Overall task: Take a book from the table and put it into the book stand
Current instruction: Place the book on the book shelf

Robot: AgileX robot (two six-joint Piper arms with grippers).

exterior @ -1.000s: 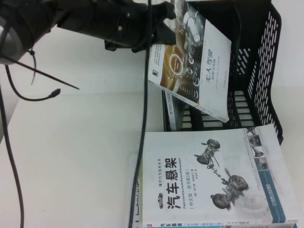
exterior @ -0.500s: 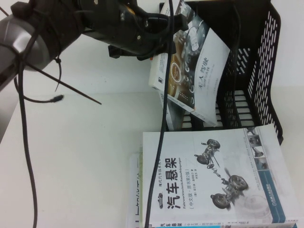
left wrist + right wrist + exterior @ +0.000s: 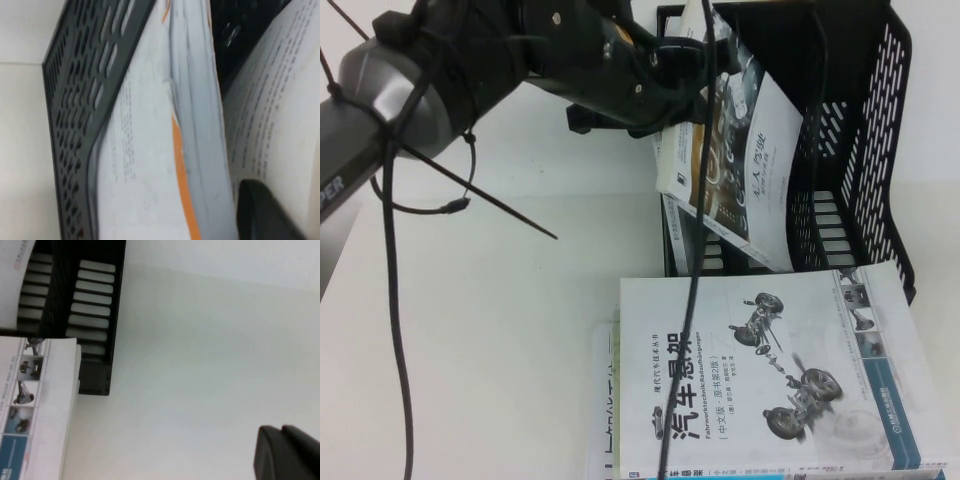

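The book (image 3: 752, 150), white with a dark dashboard photo, hangs tilted inside the black book stand (image 3: 875, 150), its lower corner low among the dividers. My left gripper (image 3: 672, 98) is shut on the book's near upper edge at the stand's left side. In the left wrist view one dark finger (image 3: 265, 215) presses on the book's pale page (image 3: 280, 100). Beside it, a thin white book with an orange spine mark (image 3: 165, 150) leans on the stand's perforated wall (image 3: 75, 100). My right gripper (image 3: 287, 452) is shut over bare table (image 3: 210, 350), right of the stand.
A white book with a grey car-suspension drawing (image 3: 770, 370) lies on the table (image 3: 490, 330) just in front of the stand, on top of another book (image 3: 603, 400). The left arm's cables (image 3: 390, 300) hang over the table's left half.
The left arm has swung right and down, carrying the book further into the stand. The book now stands steeper. The stacked books have not moved.
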